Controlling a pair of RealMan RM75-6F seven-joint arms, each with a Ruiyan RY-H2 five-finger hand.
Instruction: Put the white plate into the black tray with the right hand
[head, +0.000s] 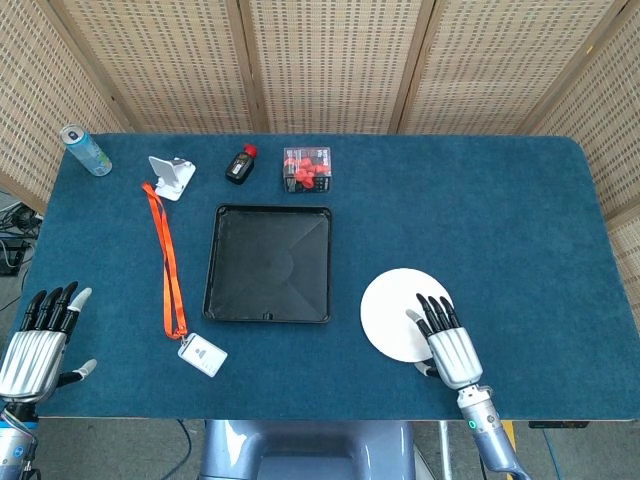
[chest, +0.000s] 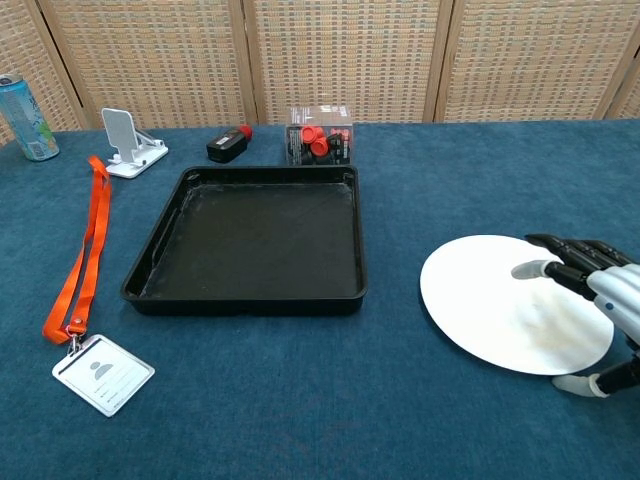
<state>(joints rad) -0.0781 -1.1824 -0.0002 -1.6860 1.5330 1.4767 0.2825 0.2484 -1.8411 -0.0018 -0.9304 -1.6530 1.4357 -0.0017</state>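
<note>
- My right hand (head: 449, 344) hovers fingers spread, grasping nothing, over the white plate's (head: 396, 311) near right edge.
- Black tray (head: 267, 264) lies well to its left.

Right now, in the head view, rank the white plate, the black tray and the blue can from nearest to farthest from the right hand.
1. white plate, under the right hand fingers.
2. black tray, mid-table, to its left.
3. blue can, far left corner.

Silver right hand (head: 452, 345), black fingers, pale tips
</note>
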